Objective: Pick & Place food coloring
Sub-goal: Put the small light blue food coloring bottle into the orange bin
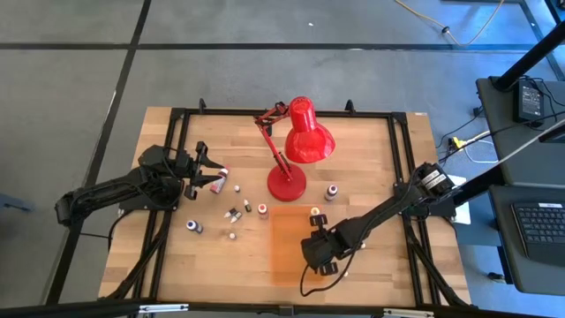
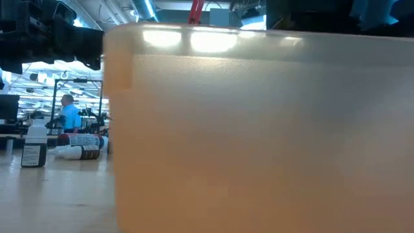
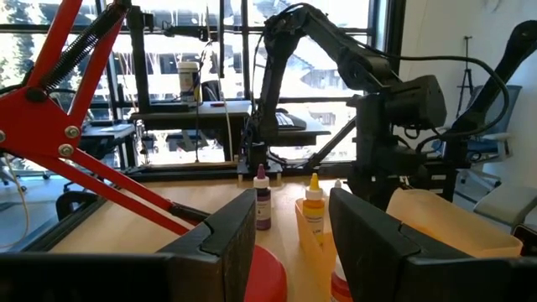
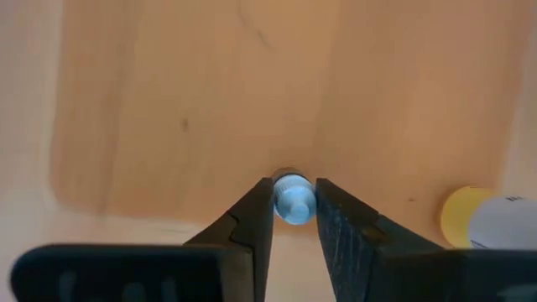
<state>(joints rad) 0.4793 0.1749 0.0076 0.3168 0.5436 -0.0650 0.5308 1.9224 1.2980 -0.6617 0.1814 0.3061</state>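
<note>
My right gripper [image 1: 320, 253] points down over the flat translucent orange tray [image 1: 284, 256] and is shut on a blue food coloring bottle [image 4: 293, 202]. A yellow bottle [image 4: 464, 216] stands close by in the tray. Several more small bottles are scattered on the wood left of the tray, among them one [image 1: 192, 226] near the left arm and a pair [image 1: 234, 214] in the middle. A dark bottle [image 1: 332, 192] stands right of the lamp base. My left gripper [image 1: 208, 173] waits at the table's left, open, with nothing between its fingers [image 3: 239, 225]. My right gripper pinches the blue bottle's round body [image 4: 293, 208] between its two fingertips [image 4: 262, 210], coming from above and pointing down. The bottle stands upright in the hold over the tray floor. I cannot tell whether its lower end rests on the tray.
A big red desk lamp [image 1: 302, 132] stands at the table's middle back, its round base [image 1: 287, 185] just beyond the tray. The tray's wall [image 2: 259, 129] fills most of the low view, with an upright bottle [image 2: 33, 145] and a lying one [image 2: 79, 153] beside it.
</note>
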